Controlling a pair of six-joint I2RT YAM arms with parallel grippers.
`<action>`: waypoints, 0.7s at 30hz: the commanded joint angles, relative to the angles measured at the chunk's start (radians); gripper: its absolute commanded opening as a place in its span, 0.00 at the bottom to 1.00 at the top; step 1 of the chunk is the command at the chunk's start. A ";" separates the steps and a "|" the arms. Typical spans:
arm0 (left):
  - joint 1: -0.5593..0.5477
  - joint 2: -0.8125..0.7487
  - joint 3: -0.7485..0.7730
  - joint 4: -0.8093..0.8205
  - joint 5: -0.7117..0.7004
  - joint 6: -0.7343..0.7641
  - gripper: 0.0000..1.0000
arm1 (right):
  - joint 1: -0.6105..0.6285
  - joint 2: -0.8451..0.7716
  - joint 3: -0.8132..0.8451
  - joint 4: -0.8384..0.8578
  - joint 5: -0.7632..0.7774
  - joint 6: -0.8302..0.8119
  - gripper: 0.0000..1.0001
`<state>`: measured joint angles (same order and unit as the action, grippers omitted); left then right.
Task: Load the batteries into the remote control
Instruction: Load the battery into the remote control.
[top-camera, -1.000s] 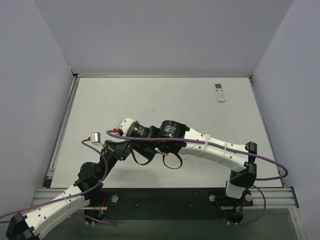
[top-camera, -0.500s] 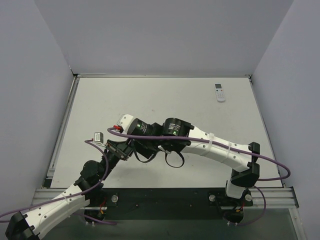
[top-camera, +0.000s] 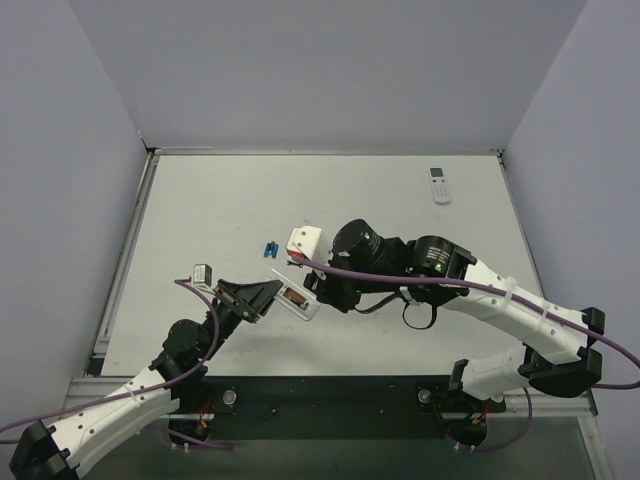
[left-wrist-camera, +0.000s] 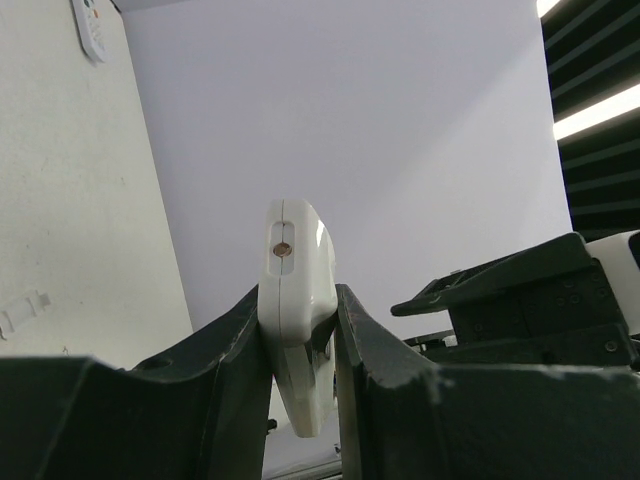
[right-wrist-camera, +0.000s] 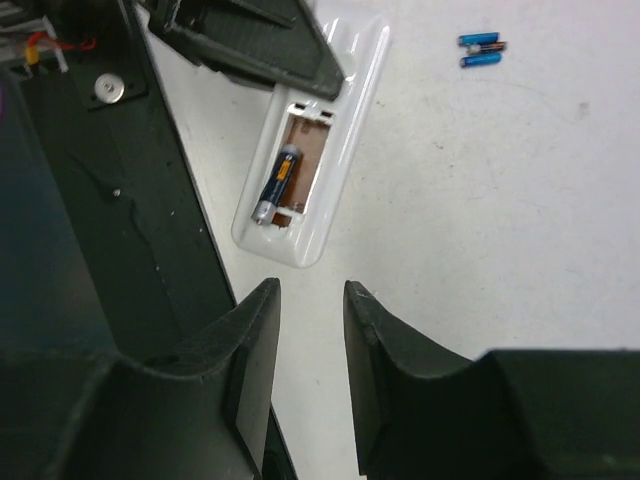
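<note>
Over on the counter (top-camera: 400, 220), just past the remote control (top-camera: 293, 297), three loose batteries (top-camera: 269, 248) lie side by side, ahead-left of the empty, parted right gripper (right-wrist-camera: 312, 300). The left gripper (top-camera: 256, 296) is closer but it's busy clamping the remote, so I'd guess the right one fetches.

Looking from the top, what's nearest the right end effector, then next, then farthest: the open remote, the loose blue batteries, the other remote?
1. Open remote control, just left of the right end effector.
2. Loose blue batteries, further left and back.
3. The other remote, far back right.
</note>
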<state>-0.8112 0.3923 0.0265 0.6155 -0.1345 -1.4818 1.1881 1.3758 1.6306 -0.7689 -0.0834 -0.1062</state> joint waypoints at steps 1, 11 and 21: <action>-0.005 0.006 -0.166 0.063 0.044 -0.028 0.00 | -0.033 -0.069 -0.126 0.091 -0.205 -0.125 0.27; -0.006 0.082 -0.103 0.061 0.124 0.015 0.00 | -0.051 -0.150 -0.267 0.237 -0.374 -0.312 0.25; -0.006 0.134 -0.079 0.102 0.157 0.031 0.00 | -0.071 -0.169 -0.342 0.258 -0.466 -0.500 0.30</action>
<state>-0.8120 0.5201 0.0265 0.6270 -0.0170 -1.4696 1.1332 1.2304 1.3182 -0.5392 -0.4583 -0.4942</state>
